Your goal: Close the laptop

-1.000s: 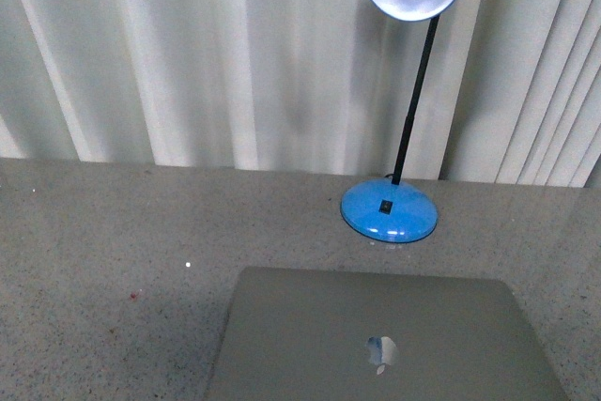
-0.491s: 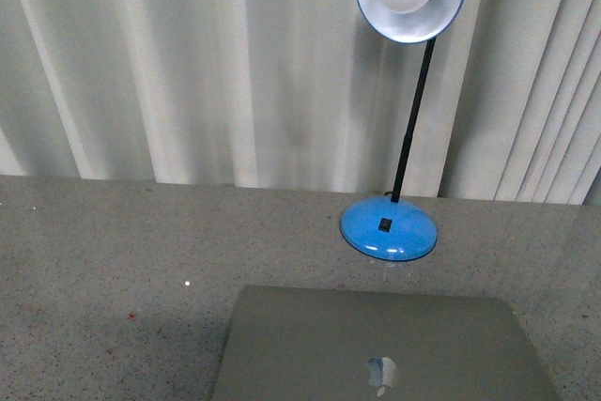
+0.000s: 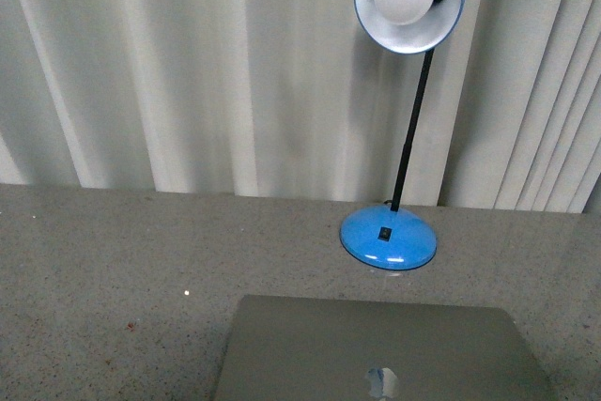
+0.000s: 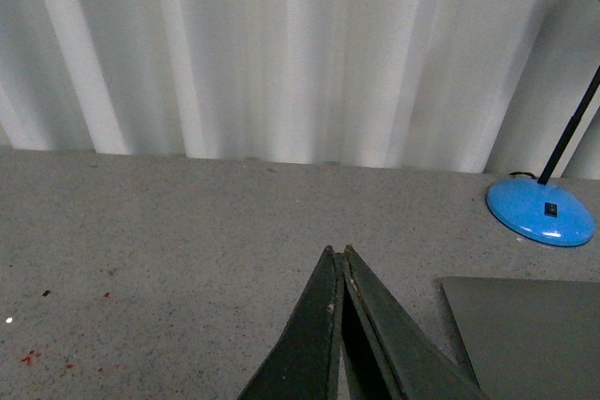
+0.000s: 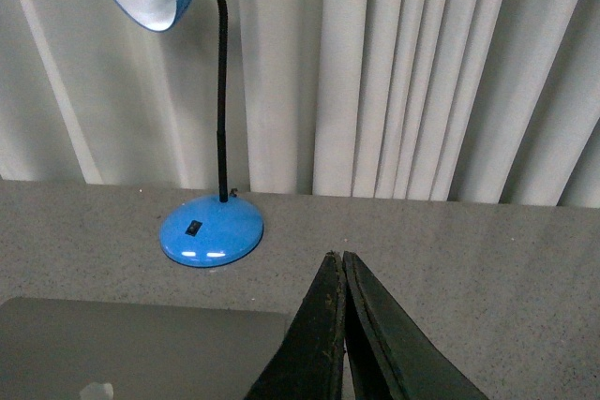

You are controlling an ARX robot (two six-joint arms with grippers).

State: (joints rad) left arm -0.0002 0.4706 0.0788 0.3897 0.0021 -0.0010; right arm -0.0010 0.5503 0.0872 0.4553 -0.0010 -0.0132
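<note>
Laptop [image 3: 380, 354] lies shut, lid up with shiny logo showing, on the grey speckled table [image 3: 113, 260] at the near edge of the front view, just in front of the blue lamp [image 3: 389, 235]. Left gripper [image 4: 337, 255] fingers pressed together, holding nothing, above bare table left of the laptop. Right gripper [image 5: 336, 258] fingers also pressed together, empty, right of the lamp base; white curtain [image 3: 188, 63] behind.

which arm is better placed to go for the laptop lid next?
Right, marginally. Both are shut and off the laptop. The right gripper tip looks nearer the lid's edge than the left gripper does in its own view. Neither arm shows in the front view.
</note>
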